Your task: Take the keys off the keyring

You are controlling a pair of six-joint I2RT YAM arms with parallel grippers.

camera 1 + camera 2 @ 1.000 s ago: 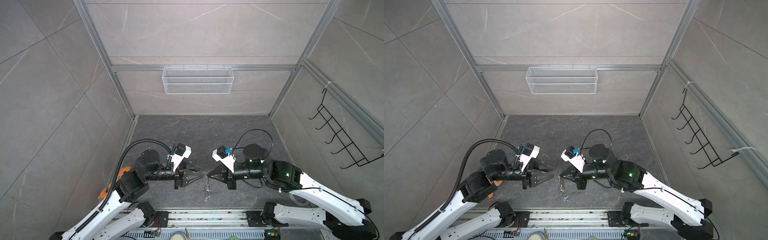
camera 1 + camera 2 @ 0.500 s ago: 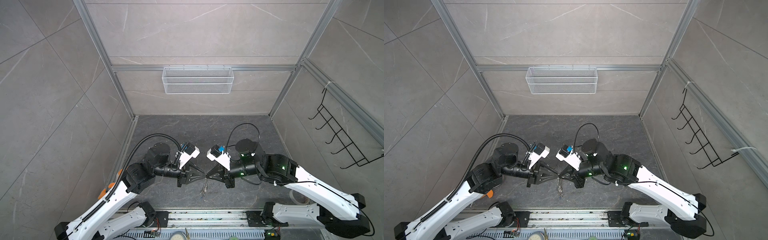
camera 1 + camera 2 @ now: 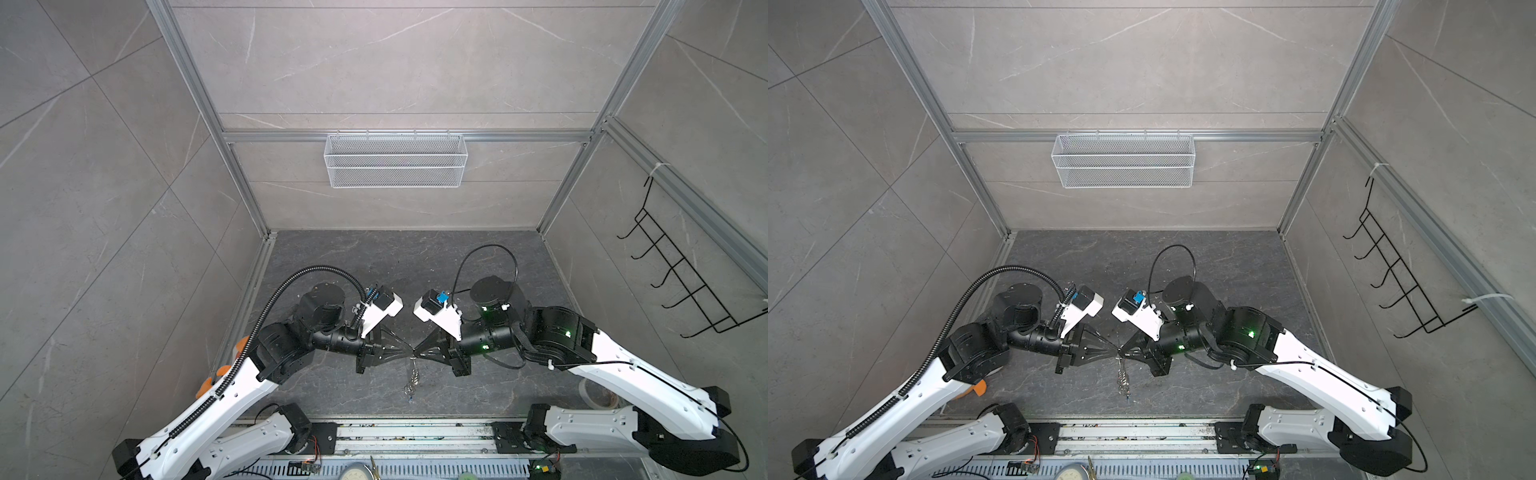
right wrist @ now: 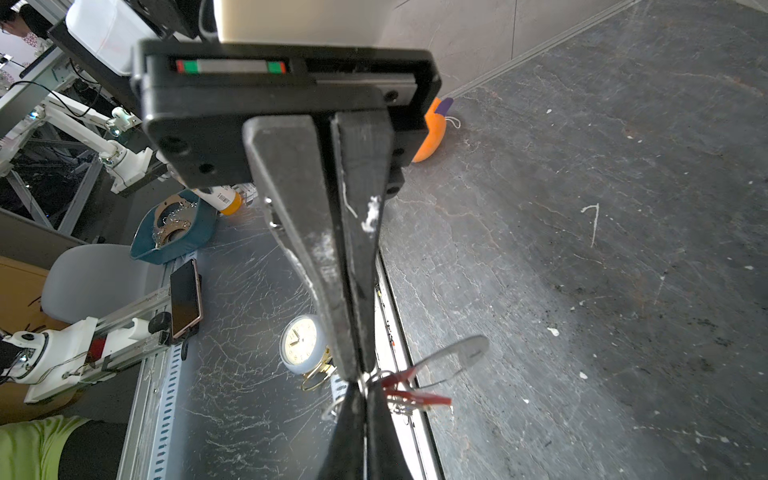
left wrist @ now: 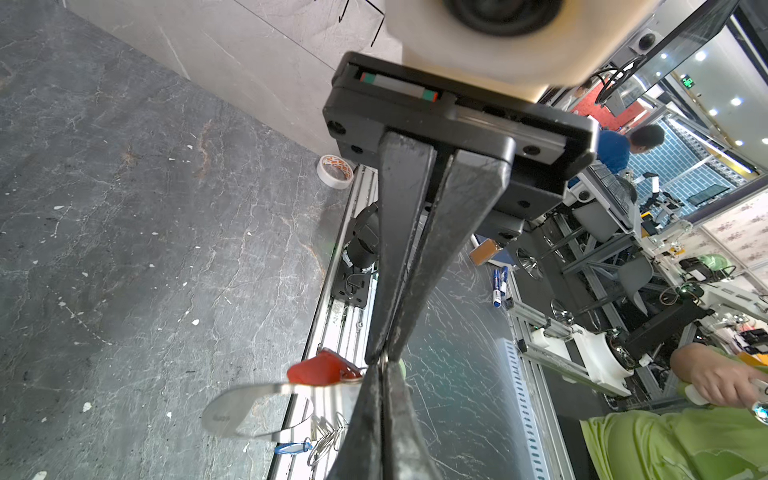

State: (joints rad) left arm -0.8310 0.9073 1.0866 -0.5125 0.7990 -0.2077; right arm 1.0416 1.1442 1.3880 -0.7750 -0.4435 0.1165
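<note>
Top views: left tool (image 3: 409, 355) has shut; right tool (image 3: 417, 354) grips keyring (image 3: 413, 375).

Two robot arms, each ending in one claw: one left claw (image 3: 408, 353) and one right claw (image 3: 418, 355). Hanging at the claw tips is one keyring (image 5: 232, 409), a bunch of thin metal rings and small tags. Just beside the tips are one red tag (image 5: 320, 370), one blue tag (image 5: 293, 448) and one silver chain (image 5: 326, 434). Well behind both claws hangs one white wire basket (image 3: 395, 166). Out past the right claw are one black hook rack (image 3: 681, 282) and one tape roll (image 3: 598, 397) on the counter. Out past the left claw lies one orange object (image 4: 432, 137)
</note>
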